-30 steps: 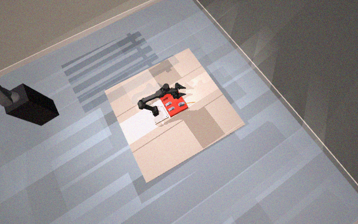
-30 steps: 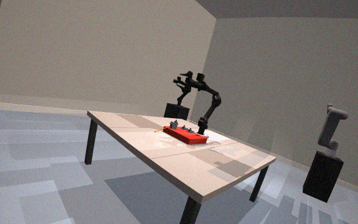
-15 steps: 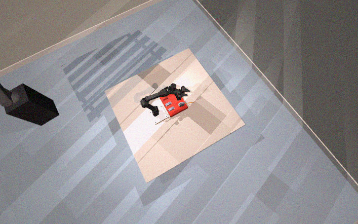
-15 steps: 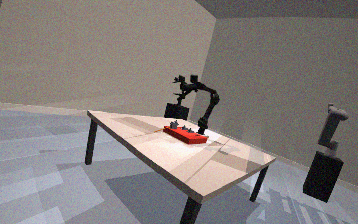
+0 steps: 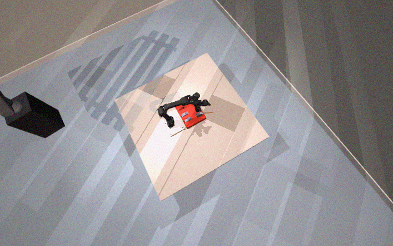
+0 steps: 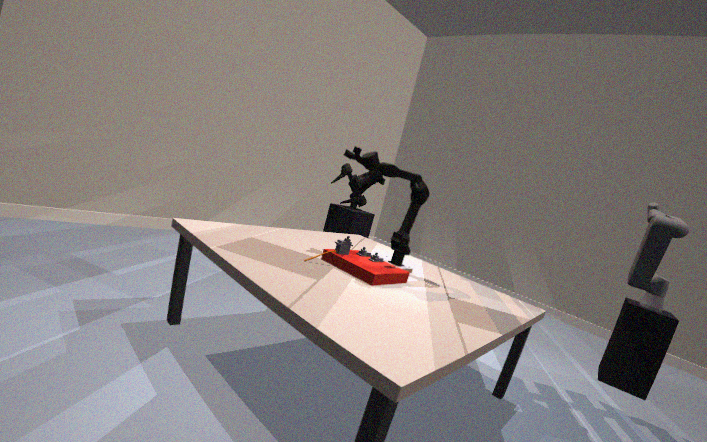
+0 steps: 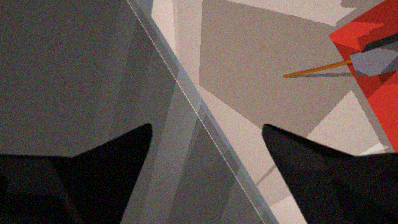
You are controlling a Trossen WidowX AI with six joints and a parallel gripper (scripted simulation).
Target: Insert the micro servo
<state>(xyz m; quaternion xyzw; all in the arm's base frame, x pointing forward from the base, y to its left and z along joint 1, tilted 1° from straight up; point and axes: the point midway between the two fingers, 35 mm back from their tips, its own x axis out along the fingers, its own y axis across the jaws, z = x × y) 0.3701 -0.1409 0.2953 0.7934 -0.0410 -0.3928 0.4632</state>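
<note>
The pincer (image 5: 203, 107) (image 6: 339, 192) (image 7: 208, 129) hangs high above the counter (image 5: 228, 146) (image 6: 268, 263) (image 7: 240, 50), spread nearly as wide as it goes, with nothing held. The micro servo (image 5: 199, 114) (image 6: 343, 245) (image 7: 375, 61), grey, sits on the red deck (image 5: 192, 122) (image 6: 367, 271) (image 7: 387, 107), near the end where its orange cable (image 5: 209, 112) (image 6: 312, 258) (image 7: 317, 69) pokes past the edge. It lies below the pincer; in the wrist view it is up and right, outside the gap between the fingers, so the next move likely calls for a swing that way and down. Its long axis runs roughly in line with the cable. The arm mounted beside the deck is the nearer one. The wrist view cuts off the servo's far end; its shaft and ears are too small to make out, and the dark patch (image 5: 182, 108) (image 6: 389, 267) is probably the empty pocket.
</note>
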